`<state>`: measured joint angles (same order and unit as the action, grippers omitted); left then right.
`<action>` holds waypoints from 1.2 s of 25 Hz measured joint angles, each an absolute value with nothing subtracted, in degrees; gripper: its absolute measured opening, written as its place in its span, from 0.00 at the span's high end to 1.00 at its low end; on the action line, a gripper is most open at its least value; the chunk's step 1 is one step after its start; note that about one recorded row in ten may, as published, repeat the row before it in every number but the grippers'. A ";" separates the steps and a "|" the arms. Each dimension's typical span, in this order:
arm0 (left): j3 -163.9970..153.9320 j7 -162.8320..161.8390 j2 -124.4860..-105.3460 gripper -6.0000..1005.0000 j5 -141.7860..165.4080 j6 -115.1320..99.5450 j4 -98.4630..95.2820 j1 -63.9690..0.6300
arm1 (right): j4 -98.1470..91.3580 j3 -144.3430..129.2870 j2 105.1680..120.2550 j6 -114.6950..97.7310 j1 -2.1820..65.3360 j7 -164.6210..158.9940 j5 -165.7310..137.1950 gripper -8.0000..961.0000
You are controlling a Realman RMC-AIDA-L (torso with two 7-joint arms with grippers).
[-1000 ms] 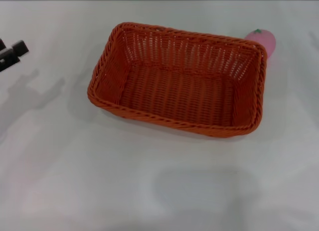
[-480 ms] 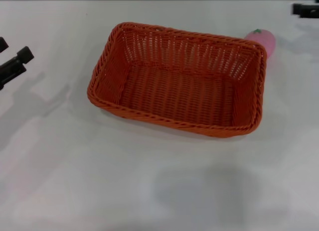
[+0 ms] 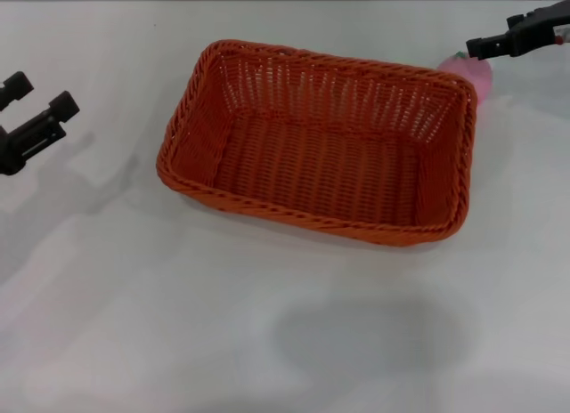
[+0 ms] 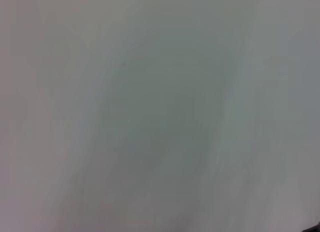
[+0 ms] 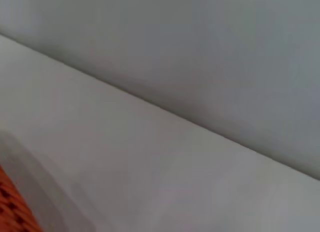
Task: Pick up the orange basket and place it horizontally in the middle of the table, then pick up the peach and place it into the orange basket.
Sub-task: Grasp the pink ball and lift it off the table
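Note:
The orange basket [image 3: 313, 220] lies empty on the white table [image 3: 267, 333], its long side running left to right, slightly skewed. One corner of the orange basket [image 5: 9, 214] also shows in the right wrist view. The pink peach [image 3: 479, 76] sits on the table just behind the basket's far right corner, partly hidden by the rim. My right gripper [image 3: 492, 36] hovers open at the peach's top, one fingertip overlapping it in the head view. My left gripper [image 3: 40, 93] hangs open over the table's left side, well clear of the basket.
The table's far edge [image 5: 165, 114] meets a grey wall in the right wrist view. The left wrist view holds only bare white tabletop [image 4: 160, 112]. A shadow lies on the table in front of the basket [image 3: 365, 333].
The right gripper came in from the upper right and moved left to the peach. The left gripper advanced rightward. Basket and peach have not moved.

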<state>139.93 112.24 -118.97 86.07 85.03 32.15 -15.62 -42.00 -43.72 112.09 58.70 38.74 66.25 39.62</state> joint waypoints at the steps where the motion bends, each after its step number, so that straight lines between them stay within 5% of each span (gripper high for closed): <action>1: 139.93 112.58 -118.95 0.13 85.97 85.30 31.79 -15.70 | -41.80 -44.18 112.30 58.08 39.17 65.52 38.57 0.27; 27: 139.98 113.68 -118.95 0.13 85.86 88.58 30.95 -15.82 | -41.44 -51.83 114.62 55.80 41.23 58.02 28.89 0.28; 30: 140.06 113.71 -118.98 0.13 85.86 88.71 30.93 -15.72 | -41.96 -51.85 114.84 56.30 41.18 59.00 29.46 0.41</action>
<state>140.06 113.71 -118.98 85.86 88.71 30.93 -15.72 -41.96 -51.86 114.84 56.30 41.18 59.00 29.46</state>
